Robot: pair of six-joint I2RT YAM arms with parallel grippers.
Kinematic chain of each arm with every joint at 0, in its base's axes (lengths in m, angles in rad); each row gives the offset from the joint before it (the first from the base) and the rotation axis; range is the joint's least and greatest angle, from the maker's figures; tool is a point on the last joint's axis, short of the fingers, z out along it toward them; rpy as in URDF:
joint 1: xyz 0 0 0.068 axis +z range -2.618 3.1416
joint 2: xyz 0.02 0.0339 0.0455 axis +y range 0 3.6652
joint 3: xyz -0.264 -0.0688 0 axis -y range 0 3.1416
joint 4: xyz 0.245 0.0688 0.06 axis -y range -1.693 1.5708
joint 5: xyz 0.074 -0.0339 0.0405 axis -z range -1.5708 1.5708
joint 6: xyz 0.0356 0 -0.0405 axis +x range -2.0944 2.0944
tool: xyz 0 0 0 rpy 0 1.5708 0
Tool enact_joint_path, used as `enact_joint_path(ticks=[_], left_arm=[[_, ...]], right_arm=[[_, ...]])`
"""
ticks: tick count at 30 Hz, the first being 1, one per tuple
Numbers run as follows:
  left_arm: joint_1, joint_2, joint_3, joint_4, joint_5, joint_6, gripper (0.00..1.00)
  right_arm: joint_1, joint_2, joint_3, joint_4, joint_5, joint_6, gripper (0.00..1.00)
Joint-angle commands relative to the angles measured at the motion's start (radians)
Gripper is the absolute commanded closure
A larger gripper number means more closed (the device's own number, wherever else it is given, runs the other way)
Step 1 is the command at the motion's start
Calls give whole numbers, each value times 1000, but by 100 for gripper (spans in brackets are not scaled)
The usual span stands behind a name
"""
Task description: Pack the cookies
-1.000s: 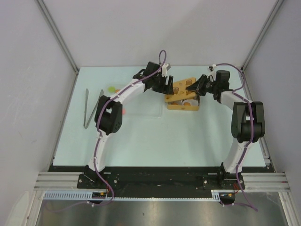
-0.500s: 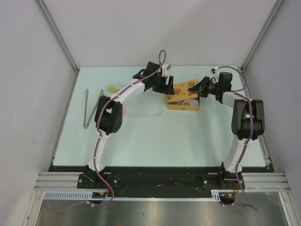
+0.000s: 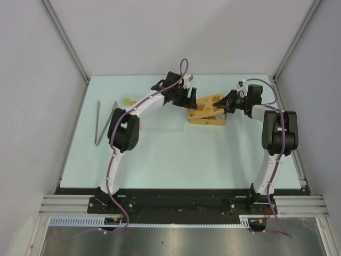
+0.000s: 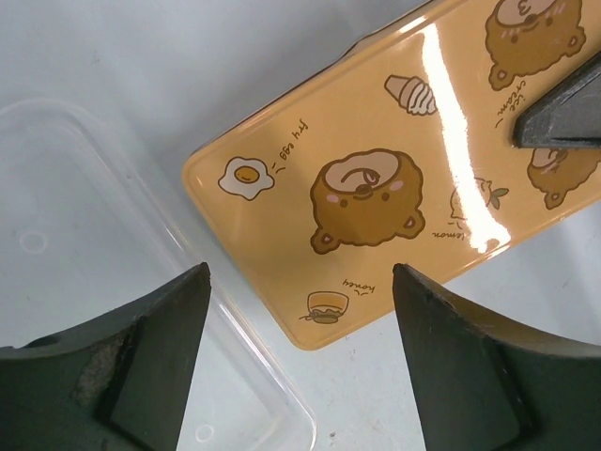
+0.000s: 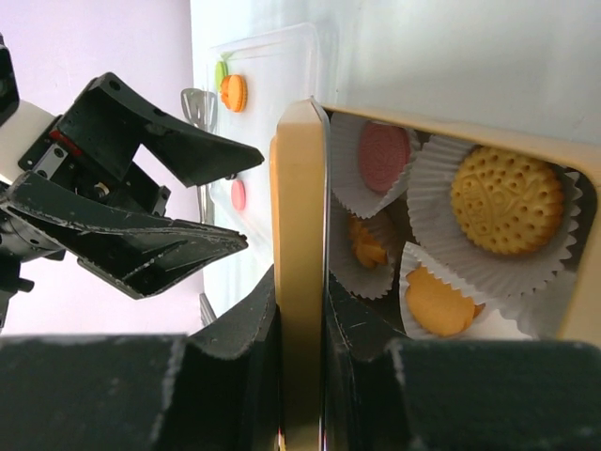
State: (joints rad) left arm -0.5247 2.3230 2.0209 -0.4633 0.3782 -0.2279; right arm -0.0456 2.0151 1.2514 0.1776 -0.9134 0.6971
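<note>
My right gripper (image 3: 225, 104) is shut on the edge of a yellow bear-printed lid (image 5: 300, 188) and holds it on edge above the yellow box (image 3: 208, 118). The box holds cookies in white paper cups: a pink one (image 5: 383, 155), a patterned yellow one (image 5: 507, 199) and orange ones (image 5: 437, 301). Loose cookies lie at the far left: orange (image 5: 233, 92), green (image 5: 218, 73) and pink (image 5: 238, 194). My left gripper (image 4: 300, 376) is open and empty, just left of the lid (image 4: 394, 178), above the table.
A clear plastic tray (image 4: 94, 235) lies under my left gripper, left of the box; it also shows in the top view (image 3: 160, 121). Metal tongs (image 3: 101, 122) lie at the table's left. The enclosure's walls stand close on both sides.
My right gripper has lowered the tilted lid closer to the box, now hiding the cups in the top view. My left arm has barely moved.
</note>
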Motion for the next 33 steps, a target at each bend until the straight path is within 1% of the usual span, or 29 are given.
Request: enact_joint_path(ticks=[1,17,33], left_arm=[[5,9,-14,20,13,-16,17],[-14,18,-2,5,22,-27,16],[-17,52,-1,26,134,-91,15]], right_arm=[[-8,16,20,39,7,-24,99],[-13,25,22,46,16,-22,99],[-20,27,22,34,18,-31,96]])
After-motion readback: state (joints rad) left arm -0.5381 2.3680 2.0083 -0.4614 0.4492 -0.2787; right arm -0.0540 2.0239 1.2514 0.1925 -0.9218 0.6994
